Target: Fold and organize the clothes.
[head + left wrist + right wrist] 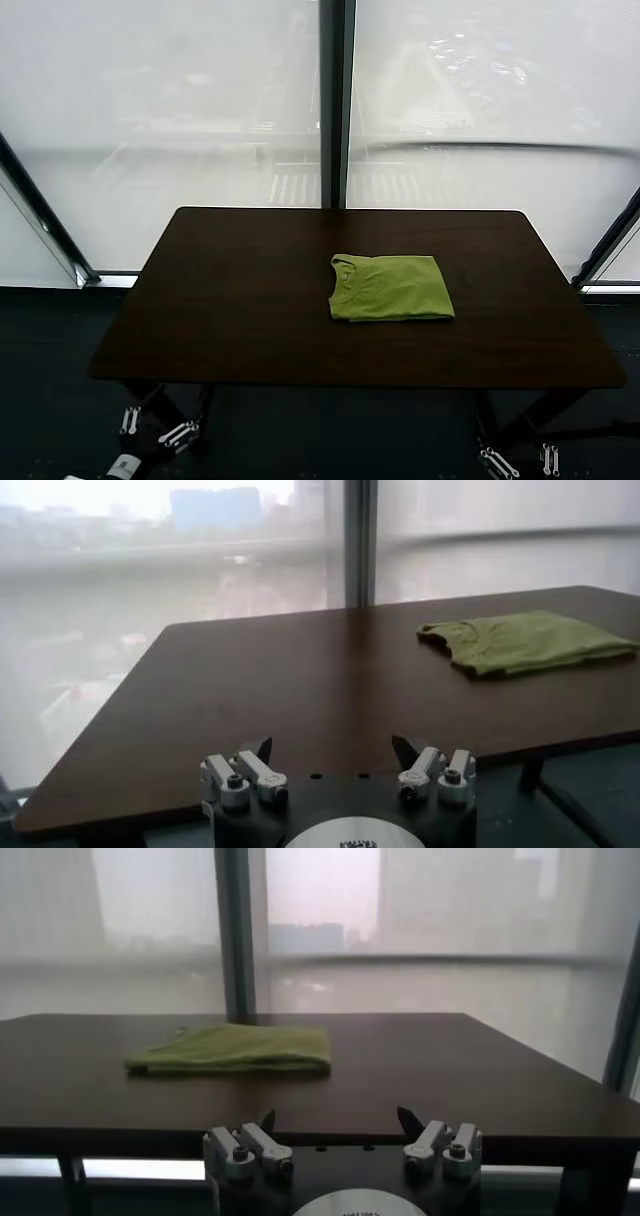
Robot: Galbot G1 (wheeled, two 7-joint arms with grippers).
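On the tabletop [250, 300], right of middle, the T-shirt [390, 288] lies folded. Both claws, left [338, 765] and right [340, 1131], hang apart below the near edge; another grab could undo the fold.

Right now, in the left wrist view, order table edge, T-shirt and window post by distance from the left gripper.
1. Table near edge, just past the left gripper.
2. T-shirt, folded, on the table's right half.
3. Window post, behind the table's far edge.
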